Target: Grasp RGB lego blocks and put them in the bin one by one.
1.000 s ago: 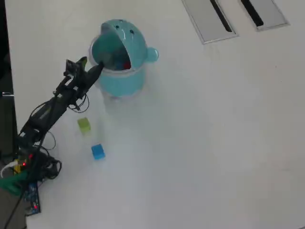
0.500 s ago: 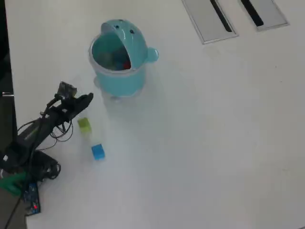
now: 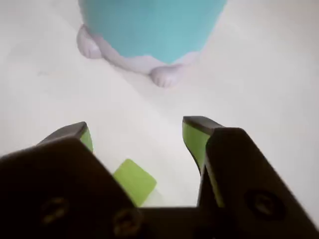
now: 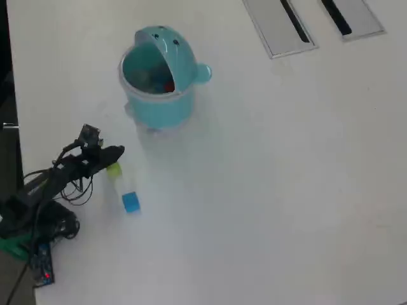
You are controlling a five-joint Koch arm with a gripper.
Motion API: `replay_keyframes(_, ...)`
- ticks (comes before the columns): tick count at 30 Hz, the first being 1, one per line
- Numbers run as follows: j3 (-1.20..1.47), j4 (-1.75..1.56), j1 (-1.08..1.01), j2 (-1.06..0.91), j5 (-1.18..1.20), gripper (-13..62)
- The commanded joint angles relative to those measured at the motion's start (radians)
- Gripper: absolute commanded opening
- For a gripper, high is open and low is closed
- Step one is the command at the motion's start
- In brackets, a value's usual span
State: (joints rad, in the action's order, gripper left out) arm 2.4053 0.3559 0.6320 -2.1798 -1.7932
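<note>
The teal bin (image 4: 159, 105) stands with its lid tipped open, and a red block (image 4: 169, 87) lies inside it. In the wrist view the bin's wall (image 3: 149, 25) fills the top, on pale feet. A yellowish-green block (image 3: 133, 180) lies on the table between my open jaws, close to the left one and touching neither. My gripper (image 3: 137, 127) is open. From overhead, the gripper (image 4: 117, 152) hangs over the green block (image 4: 115, 169), partly covering it. The blue block (image 4: 131, 202) lies just beyond, nearer the table's front.
The tabletop is white. Two grey cable slots (image 4: 280, 25) sit at the far right top of the overhead view. The arm's base and wiring (image 4: 35, 222) occupy the left edge.
The gripper has pulled back from the bin's rim and come down toward the front left, ending over the green block. The blocks and the bin have not moved.
</note>
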Motion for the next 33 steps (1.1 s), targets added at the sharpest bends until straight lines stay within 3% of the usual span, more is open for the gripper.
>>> replay_keyframes(1, -0.049, 0.017, -0.018, -0.026, 0.008, 33.7)
replay_keyframes(16, 0.018, 0.124, 0.061, 0.025, 0.120, 33.7)
replay_keyframes(33, 0.005, 0.080, 0.017, 0.195, -0.029, 33.0)
